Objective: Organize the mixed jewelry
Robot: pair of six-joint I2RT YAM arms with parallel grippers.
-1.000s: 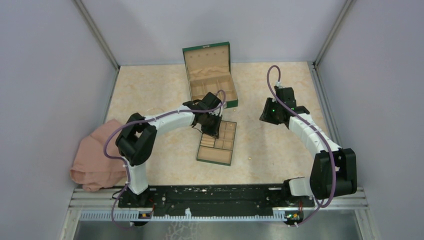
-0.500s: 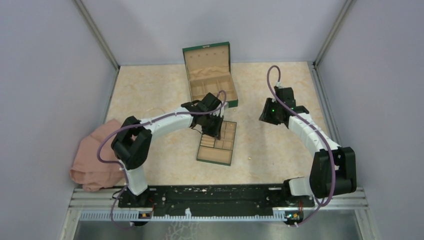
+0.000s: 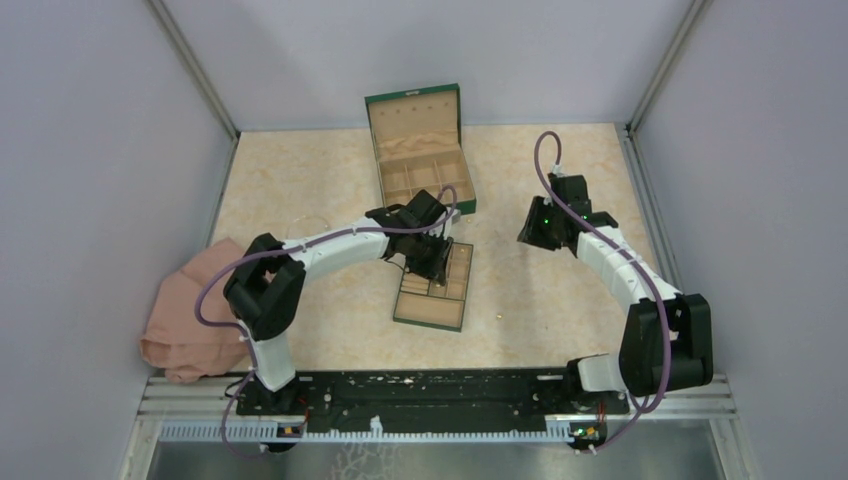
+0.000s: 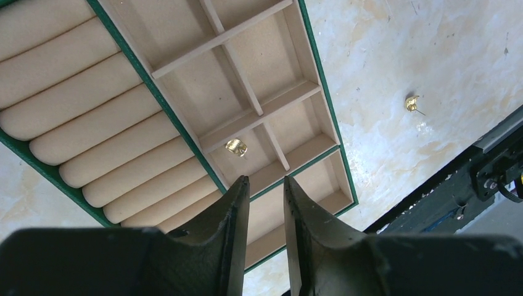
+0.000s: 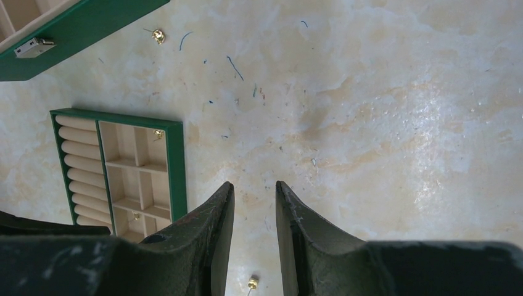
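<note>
The mixed jewelry shows as tiny gold pieces. One gold piece (image 4: 235,147) lies in a small compartment of the flat divided tray (image 4: 185,139), just ahead of my left gripper (image 4: 266,179), which hangs open and empty above the tray (image 3: 428,323). Another gold piece (image 4: 412,103) lies on the table beside the tray. My right gripper (image 5: 254,185) is open over bare table, and a gold stud (image 5: 251,283) lies below it. A further gold piece (image 5: 158,36) sits by the green box (image 5: 74,31). Two gold specks (image 5: 159,133) rest in tray compartments.
The open green box (image 3: 414,112) stands at the back centre. A pink cloth (image 3: 190,310) is bunched at the left edge. A thin wiry loop (image 3: 312,222) lies on the table behind my left arm. Grey walls enclose the table on three sides.
My left wrist has shifted slightly toward the front over the tray's compartments. The right arm has not moved.
</note>
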